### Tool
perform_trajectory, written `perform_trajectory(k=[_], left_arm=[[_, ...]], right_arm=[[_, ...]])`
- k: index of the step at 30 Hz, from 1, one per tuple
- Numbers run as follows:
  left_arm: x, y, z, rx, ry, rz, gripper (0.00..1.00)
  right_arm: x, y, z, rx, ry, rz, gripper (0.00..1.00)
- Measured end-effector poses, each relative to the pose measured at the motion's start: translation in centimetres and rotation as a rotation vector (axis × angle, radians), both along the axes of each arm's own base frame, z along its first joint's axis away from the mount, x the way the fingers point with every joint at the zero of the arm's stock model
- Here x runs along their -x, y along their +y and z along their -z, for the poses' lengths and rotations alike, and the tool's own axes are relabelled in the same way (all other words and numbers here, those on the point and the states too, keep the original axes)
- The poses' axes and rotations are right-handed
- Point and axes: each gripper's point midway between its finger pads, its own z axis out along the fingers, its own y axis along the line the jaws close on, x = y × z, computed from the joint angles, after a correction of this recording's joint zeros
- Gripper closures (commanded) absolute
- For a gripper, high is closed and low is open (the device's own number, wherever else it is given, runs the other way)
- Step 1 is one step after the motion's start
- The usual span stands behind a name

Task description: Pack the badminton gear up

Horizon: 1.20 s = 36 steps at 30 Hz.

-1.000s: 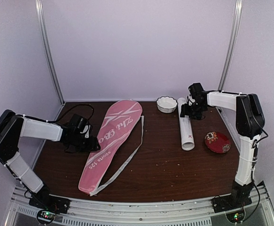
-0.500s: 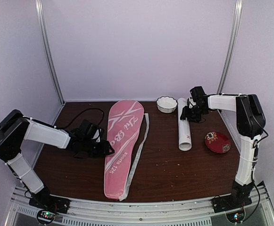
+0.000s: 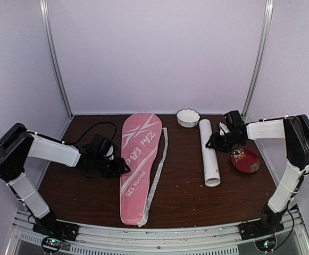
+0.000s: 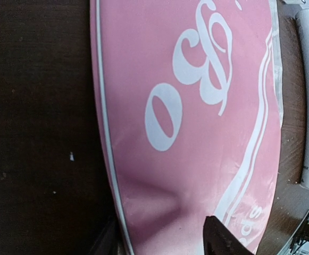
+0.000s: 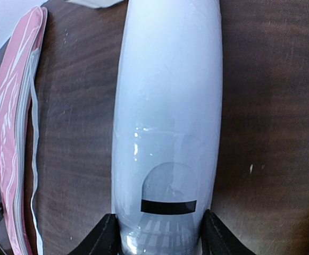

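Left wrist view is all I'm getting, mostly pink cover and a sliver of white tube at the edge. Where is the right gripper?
Observer: The right gripper is at the white tube, on its far half. The right wrist view shows its fingers set against the tube's two sides.
Operator: How does the tube lie?
Observer: Flat on the table, running near to far, to the right of the pink cover and apart from it.
Operator: Anything close to it?
Observer: A small white bowl sits just left of its far end, and a red dish lies to its right, beside the gripper.
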Motion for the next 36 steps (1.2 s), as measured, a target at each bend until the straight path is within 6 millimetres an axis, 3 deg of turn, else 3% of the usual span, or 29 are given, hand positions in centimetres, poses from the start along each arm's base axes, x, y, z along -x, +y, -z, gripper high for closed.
perform_trajectory(k=[7, 11, 17, 21, 26, 31, 36], left_arm=[[-0.4, 0.1, 0.0, -0.016, -0.001, -0.014, 0.43], [-0.7, -0.5, 0.0, 0.009, -0.007, -0.006, 0.43], [-0.7, -1.2, -0.1, 0.032, -0.013, -0.001, 0.43], [-0.8, -1.7, -0.2, 0.053, -0.012, 0.000, 0.43], [-0.6, -2.4, -0.3, 0.069, -0.017, 0.010, 0.43], [-0.1, -3.4, -0.4, 0.079, -0.024, 0.038, 0.35], [0.0, -3.3, -0.7, 0.070, -0.036, 0.050, 0.28]], right_arm=[[5.8, 2.0, 0.2, -0.044, 0.017, -0.078, 0.60], [8.8, 4.7, 0.3, -0.079, 0.019, -0.143, 0.60], [11.5, 9.2, 0.2, -0.140, 0.035, -0.214, 0.59], [12.0, 11.8, 0.2, -0.176, 0.050, -0.231, 0.57], [10.9, 14.8, 0.1, -0.210, 0.062, -0.236, 0.55], [9.7, 17.1, -0.1, -0.225, 0.064, -0.245, 0.43], [10.0, 17.8, -0.1, -0.225, 0.078, -0.250, 0.29]])
